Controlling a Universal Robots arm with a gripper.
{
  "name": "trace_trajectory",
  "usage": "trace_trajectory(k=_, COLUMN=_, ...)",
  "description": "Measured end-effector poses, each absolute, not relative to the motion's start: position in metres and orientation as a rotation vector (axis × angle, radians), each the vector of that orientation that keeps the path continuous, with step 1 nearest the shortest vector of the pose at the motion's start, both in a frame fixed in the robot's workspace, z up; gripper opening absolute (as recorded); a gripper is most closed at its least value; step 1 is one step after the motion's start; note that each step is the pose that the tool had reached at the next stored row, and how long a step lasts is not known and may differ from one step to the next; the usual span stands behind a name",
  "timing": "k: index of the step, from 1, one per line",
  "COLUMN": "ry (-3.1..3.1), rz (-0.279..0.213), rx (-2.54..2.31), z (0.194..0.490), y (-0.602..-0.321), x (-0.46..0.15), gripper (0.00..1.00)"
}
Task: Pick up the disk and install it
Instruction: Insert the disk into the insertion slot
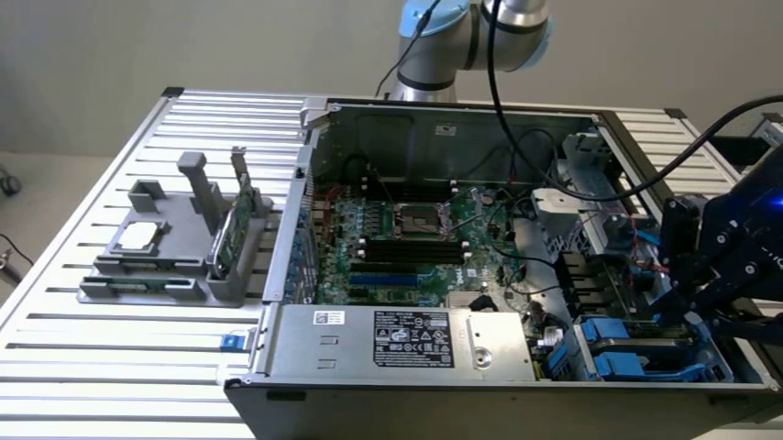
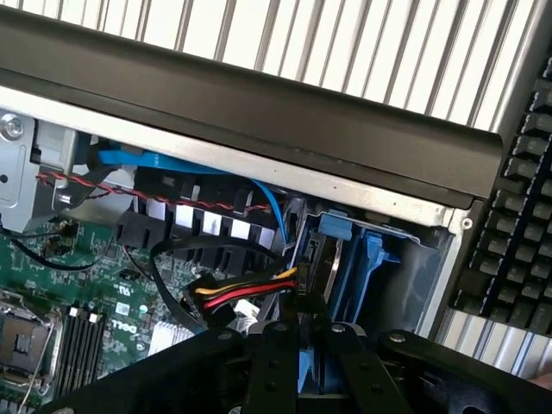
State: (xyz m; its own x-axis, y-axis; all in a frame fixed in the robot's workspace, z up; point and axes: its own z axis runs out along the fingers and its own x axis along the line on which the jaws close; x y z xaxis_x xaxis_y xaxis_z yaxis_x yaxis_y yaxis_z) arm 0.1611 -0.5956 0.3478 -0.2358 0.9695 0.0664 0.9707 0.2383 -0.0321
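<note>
At ext. view's left, a grey stand (image 1: 159,275) on the slatted table (image 1: 73,367) holds 1 chip (image 1: 138,236) & 1 green card (image 1: 233,234). The open PC case (image 1: 404,339) sits mid-table. At the case's front right corner the gripper (image 1: 688,316) has its fingers (image 2: 274,358) narrow, pinching the disk (image 1: 636,345) by its blue edge, w/ the disk low in the drive bay.

place: robotics lab, computer-assembly test cell | evidence: ribbed silver aluminium-slat bench (image 1: 98,321) | open grey metal desktop computer case (image 1: 441,124) with green motherboard (image 1: 404,234) | grey plastic parts holder (image 1: 183,243) | silver-and-blue robot arm (image 1: 428,55) behind the case
</note>
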Motion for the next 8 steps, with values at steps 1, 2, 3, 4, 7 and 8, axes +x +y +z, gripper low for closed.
trace_trajectory(k=1, ry=-2.405, rz=-0.024, rx=-1.907, z=0.3478, y=-0.5955, x=0.1611, gripper=0.17)
trace_trajectory(k=2, ry=-2.394, rz=-0.025, rx=-1.921, z=0.3478, y=-0.5955, x=0.1611, gripper=0.17)
trace_trajectory(k=3, ry=-2.381, rz=-0.025, rx=-1.937, z=0.3478, y=-0.5955, x=0.1611, gripper=0.17)
trace_trajectory(k=4, ry=-2.368, rz=-0.025, rx=-1.953, z=0.3479, y=-0.5955, x=0.1611, gripper=0.17)
trace_trajectory(k=7, ry=-2.328, rz=-0.026, rx=-2.001, z=0.3480, y=-0.5955, x=0.1611, gripper=0.17)
trace_trajectory(k=8, ry=-2.314, rz=-0.027, rx=-2.016, z=0.3480, y=-0.5955, x=0.1611, gripper=0.17)
